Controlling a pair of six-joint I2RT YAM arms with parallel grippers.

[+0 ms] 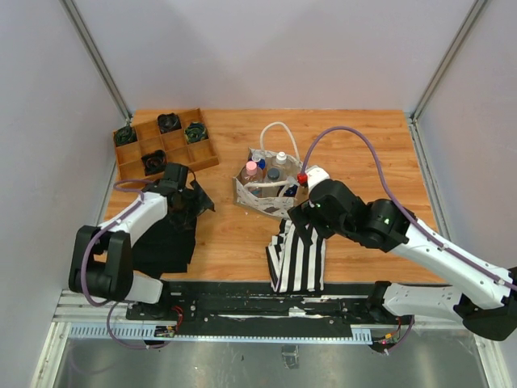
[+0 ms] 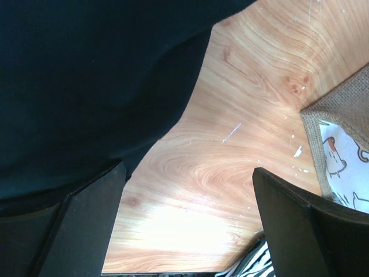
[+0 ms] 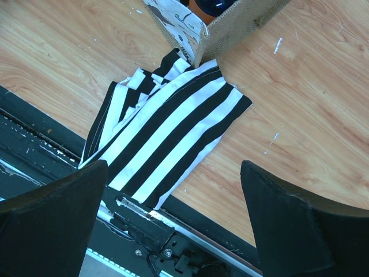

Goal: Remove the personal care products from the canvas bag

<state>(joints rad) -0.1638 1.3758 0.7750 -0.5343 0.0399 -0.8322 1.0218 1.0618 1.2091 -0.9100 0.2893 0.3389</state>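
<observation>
Between pale walls (image 1: pixel 266 48), above the wooden table (image 1: pixel 363 162), left hand (image 2: pixel 189 170) and right hand (image 3: pixel 173 167) both stand spread.

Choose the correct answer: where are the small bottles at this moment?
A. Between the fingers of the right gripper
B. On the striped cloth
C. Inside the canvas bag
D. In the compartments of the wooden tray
C: the caps of the bottles show inside the rim of the canvas bag, while the left gripper and the right gripper are both open and hold nothing.
</observation>
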